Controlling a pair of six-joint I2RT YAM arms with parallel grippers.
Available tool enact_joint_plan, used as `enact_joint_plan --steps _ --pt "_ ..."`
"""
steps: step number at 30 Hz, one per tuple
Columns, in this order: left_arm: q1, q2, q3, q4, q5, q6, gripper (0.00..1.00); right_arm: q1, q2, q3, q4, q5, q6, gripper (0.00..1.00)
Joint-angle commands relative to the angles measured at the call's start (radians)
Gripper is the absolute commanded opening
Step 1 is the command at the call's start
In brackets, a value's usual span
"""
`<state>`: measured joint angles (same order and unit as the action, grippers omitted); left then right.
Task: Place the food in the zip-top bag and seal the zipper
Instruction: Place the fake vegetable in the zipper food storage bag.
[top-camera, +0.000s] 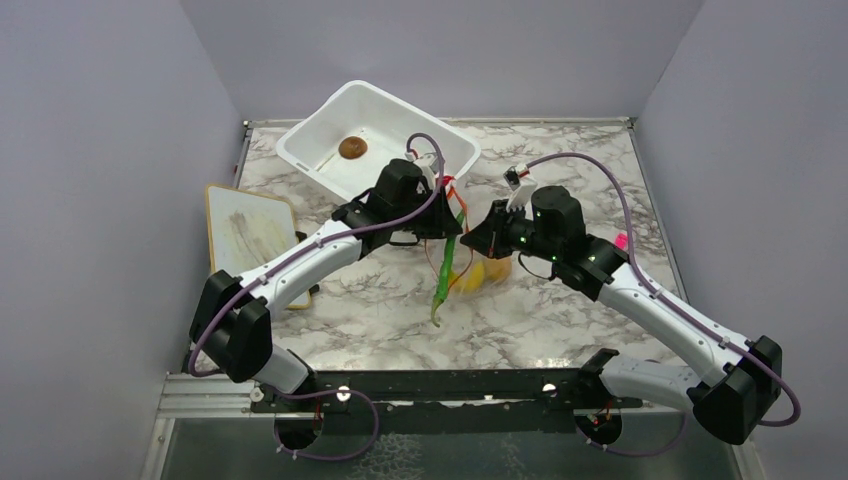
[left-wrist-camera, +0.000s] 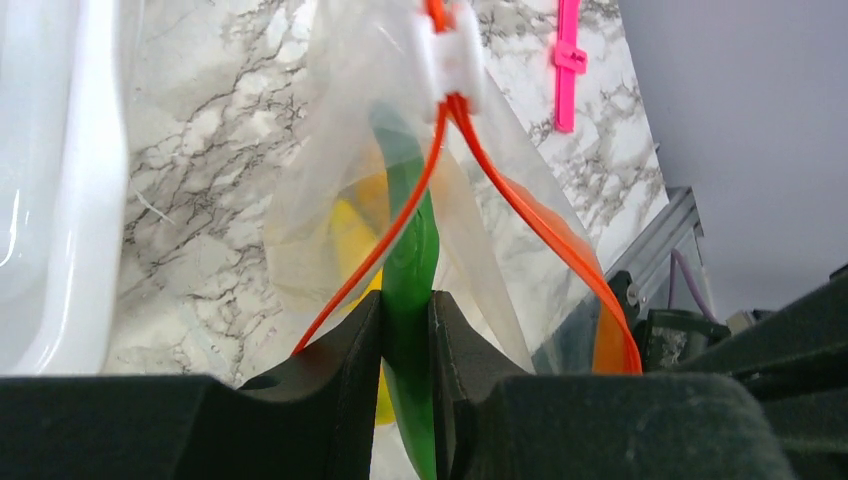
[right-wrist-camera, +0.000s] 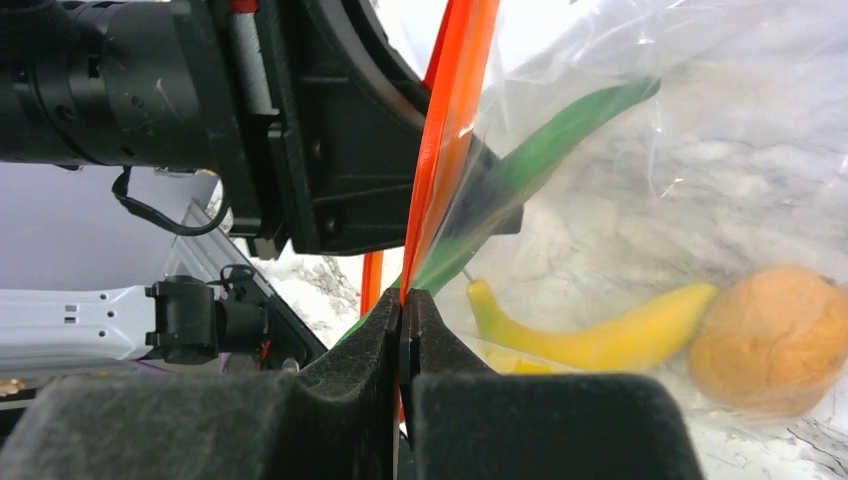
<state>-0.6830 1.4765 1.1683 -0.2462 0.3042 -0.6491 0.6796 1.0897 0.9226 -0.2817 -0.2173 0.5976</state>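
Your left gripper (left-wrist-camera: 405, 320) is clenched on the long green pod (left-wrist-camera: 410, 260), which fills the narrow gap between its two fingers. In the top view the pod (top-camera: 443, 275) hangs at the centre of the frame, running down from the gripper toward the lower edge. Your right gripper (right-wrist-camera: 402, 310) is pinched tight on the zipper (right-wrist-camera: 455, 100), with the orange-red strip rising straight up out of its closed tips. The zip-top bag (top-camera: 485, 272) sits mid-frame between the two wrists, its mouth held up. In the left wrist view the strip parts into two branches below a white slider (left-wrist-camera: 452, 50) at the top centre. Through the clear plastic in the right wrist view you can see the yellow banana (right-wrist-camera: 600, 335) at the lower right, the orange fruit (right-wrist-camera: 775, 340) just beside it at the right edge, and one end of the pod higher up. The brown ball (top-camera: 352, 148) lies in the white tub (top-camera: 300, 140) in the upper left part of the marble table (top-camera: 380, 310), well apart from the bag.
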Motion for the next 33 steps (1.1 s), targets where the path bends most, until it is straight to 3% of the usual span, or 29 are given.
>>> enact_joint_plan --steps 1,3,8,14,19,22,27,33 --pt "-0.006 0.028 0.004 0.077 -0.088 -0.057 0.01 0.004 -0.020 -0.012 0.054 -0.060 0.014 0.01" --pt "-0.006 0.039 0.003 0.095 -0.074 -0.074 0.09 0.005 -0.023 -0.015 0.056 -0.056 0.016 0.01" --pt "-0.007 0.015 0.018 0.078 -0.011 -0.056 0.43 0.005 -0.027 -0.012 0.020 0.017 0.023 0.01" --pt "-0.007 -0.096 0.005 -0.026 0.001 0.007 0.64 0.005 -0.029 -0.012 0.002 0.068 0.031 0.01" --pt "-0.007 -0.183 -0.020 -0.130 -0.006 0.059 0.66 0.005 -0.023 -0.012 0.012 0.089 0.032 0.01" --pt "-0.007 -0.213 -0.031 -0.197 0.006 0.094 0.62 0.004 -0.014 -0.006 0.012 0.088 0.031 0.01" --pt "-0.009 -0.226 -0.047 -0.224 0.107 0.131 0.52 0.005 -0.012 -0.002 0.012 0.095 0.027 0.01" --pt "-0.010 -0.260 -0.084 -0.235 0.205 0.195 0.51 0.005 -0.007 0.000 0.008 0.101 0.027 0.01"
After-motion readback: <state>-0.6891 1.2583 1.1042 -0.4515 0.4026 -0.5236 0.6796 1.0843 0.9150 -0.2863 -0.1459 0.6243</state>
